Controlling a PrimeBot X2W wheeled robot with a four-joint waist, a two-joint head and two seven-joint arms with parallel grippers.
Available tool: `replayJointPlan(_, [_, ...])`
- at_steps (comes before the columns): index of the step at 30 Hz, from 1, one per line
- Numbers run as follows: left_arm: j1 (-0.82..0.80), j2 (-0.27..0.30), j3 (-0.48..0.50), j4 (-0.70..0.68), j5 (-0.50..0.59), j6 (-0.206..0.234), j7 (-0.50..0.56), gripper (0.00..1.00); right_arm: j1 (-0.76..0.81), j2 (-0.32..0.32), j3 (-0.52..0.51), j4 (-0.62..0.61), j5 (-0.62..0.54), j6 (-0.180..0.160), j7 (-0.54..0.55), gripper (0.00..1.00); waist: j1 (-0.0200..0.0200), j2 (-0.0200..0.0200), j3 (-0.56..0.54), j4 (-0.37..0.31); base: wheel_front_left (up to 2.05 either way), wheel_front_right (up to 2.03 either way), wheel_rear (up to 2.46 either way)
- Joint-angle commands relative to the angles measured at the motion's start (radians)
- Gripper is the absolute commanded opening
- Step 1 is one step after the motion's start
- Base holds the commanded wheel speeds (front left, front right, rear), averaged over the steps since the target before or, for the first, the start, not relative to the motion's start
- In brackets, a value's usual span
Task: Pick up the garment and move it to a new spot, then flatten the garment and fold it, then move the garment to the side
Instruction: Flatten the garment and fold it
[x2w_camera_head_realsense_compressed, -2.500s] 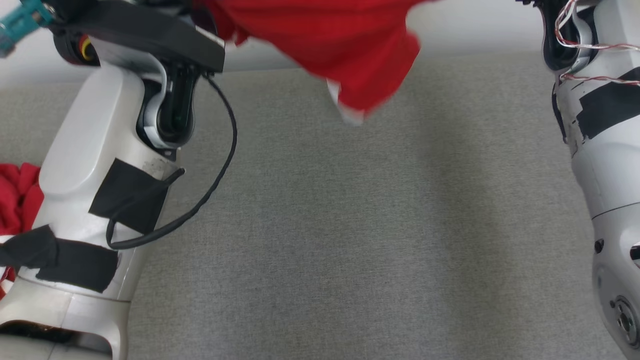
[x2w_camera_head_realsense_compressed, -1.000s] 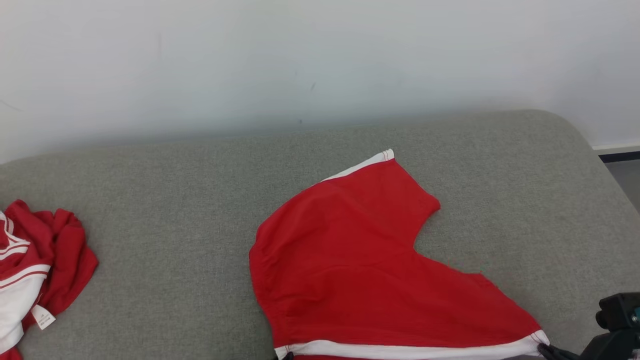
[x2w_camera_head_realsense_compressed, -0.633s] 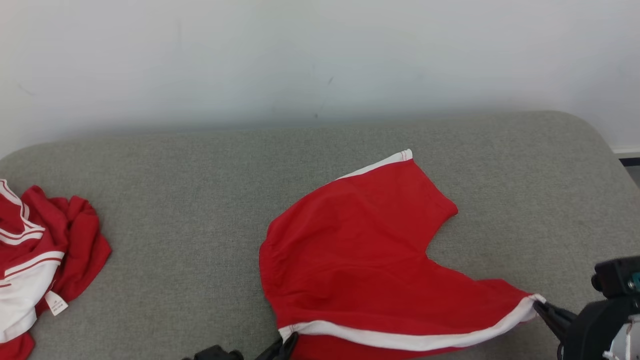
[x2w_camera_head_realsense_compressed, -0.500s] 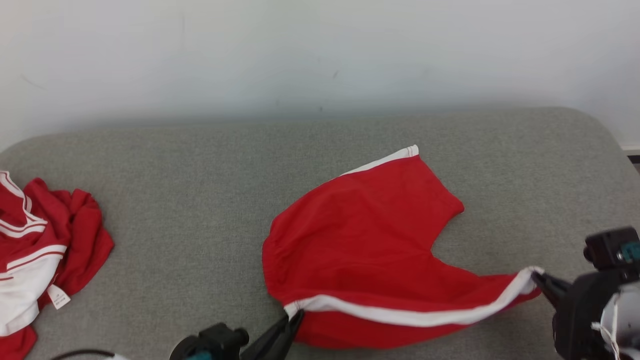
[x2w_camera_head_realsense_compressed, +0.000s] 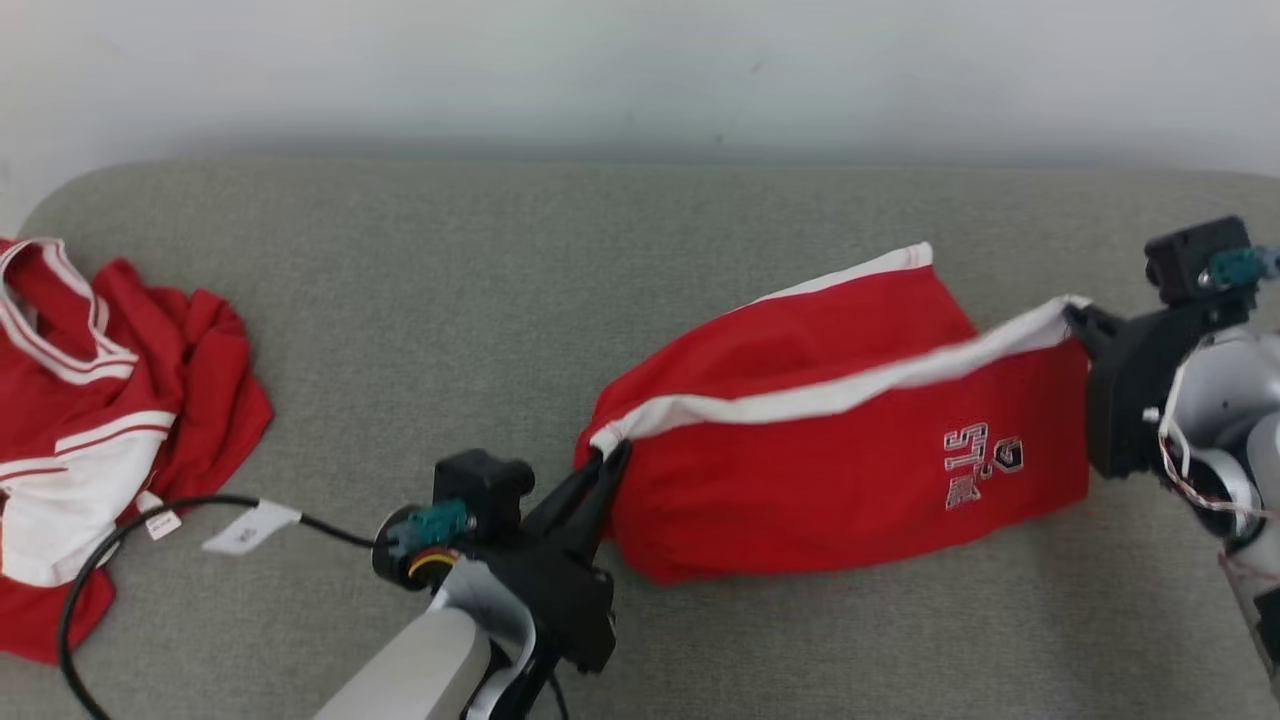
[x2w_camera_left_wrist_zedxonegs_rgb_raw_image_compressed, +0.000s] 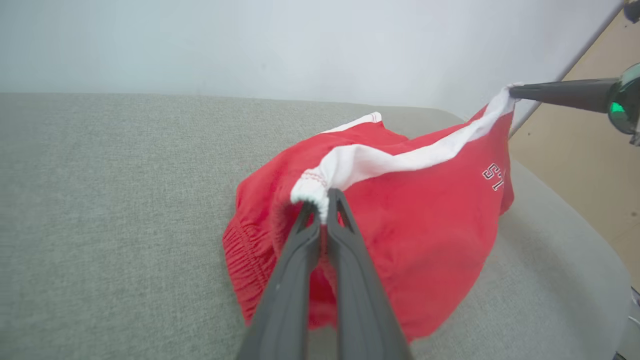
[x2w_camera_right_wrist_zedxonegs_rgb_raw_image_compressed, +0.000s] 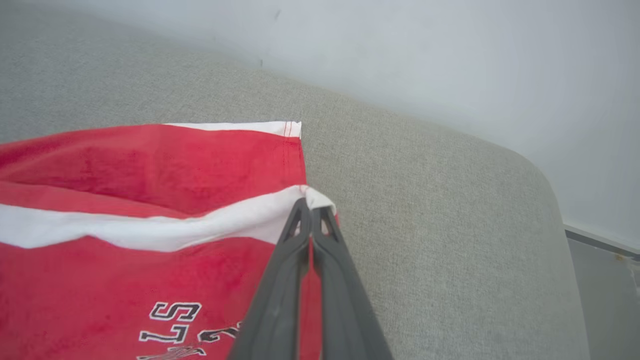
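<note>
The left gripper (x2w_camera_head_realsense_compressed: 610, 458) and the right gripper (x2w_camera_head_realsense_compressed: 1076, 318) each pinch one end of the white trim band (x2w_camera_head_realsense_compressed: 800, 400) of the red fabric shorts (x2w_camera_head_realsense_compressed: 800, 500). The band is held raised above the grey upholstered cushion (x2w_camera_head_realsense_compressed: 400, 320). The lower part of the shorts rests on the cushion, right of centre.

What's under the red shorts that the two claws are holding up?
The grey cushion shows all round the red shorts, whose lower part rests on it. What lies directly beneath the cloth is covered.

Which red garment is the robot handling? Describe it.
On the grey cushion, look right of centre. The red garment hangs by its white band between left gripper and right gripper; unlike the crumpled heap far left, it shows lettering.
</note>
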Motion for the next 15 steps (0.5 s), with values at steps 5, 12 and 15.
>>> replayJointPlan(5, [-0.095,-0.045,0.015,0.072,-0.016,0.021,0.034,0.0,-0.148,0.004,0.068,0.167,-0.006,-0.002,-0.086,0.0,-0.0002,-0.0001,0.078,0.069,0.0,0.0,0.0])
replayJointPlan(12, [-0.175,-0.086,0.027,0.144,-0.029,0.021,0.035,0.0,-0.285,0.007,0.139,0.328,-0.003,-0.002,-0.17,0.0,-0.0002,-0.0001,0.121,0.092,0.0,0.0,0.0])
replayJointPlan(15, [-0.208,-0.104,0.027,0.178,-0.035,0.018,0.033,0.0,-0.335,0.003,0.157,0.403,-0.018,-0.002,-0.213,0.0,-0.0002,-0.0001,0.138,0.101,0.0,0.0,0.0])
